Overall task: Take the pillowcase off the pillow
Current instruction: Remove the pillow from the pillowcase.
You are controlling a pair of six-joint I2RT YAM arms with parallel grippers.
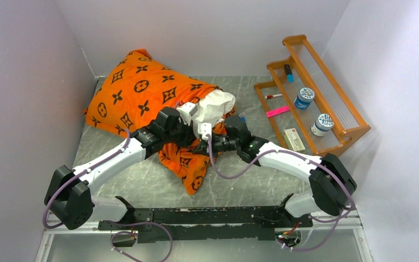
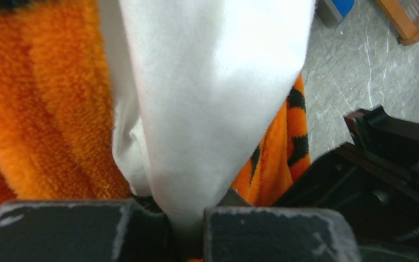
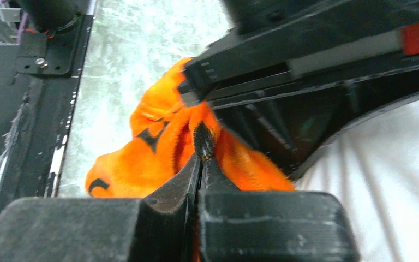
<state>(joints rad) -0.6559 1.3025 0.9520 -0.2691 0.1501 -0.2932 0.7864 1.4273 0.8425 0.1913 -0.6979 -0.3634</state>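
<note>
**Two Arms, Two Grips: Pillow Corner Bared at Mouth of Orange Cover**

The pillowcase lies across the far left of the table, with most of the pillow inside it. Only a white corner pokes out at the right end, near the middle of the table. A loose fold of orange cloth trails toward the near edge.

The left gripper is clenched on that white corner, its jaws all but closed with the fabric drawn to a narrow neck between them. The right gripper is clamped tight on a ridge of the orange plush just beside the left arm's black housing. Its jaws meet with only a thin pinch of cloth between.

The step in hand appears to be the pull-apart. It would probably go best with the white corner held as a firm anchor while the cover's hem is drawn back along the pillow toward the far left. A slow, straight pull should let the plush slide rather than bunch.

Both pinches look small, so either could slip under load. The arms are also crowded close together, leaving little room. A wooden rack stands well apart at the right.
</note>
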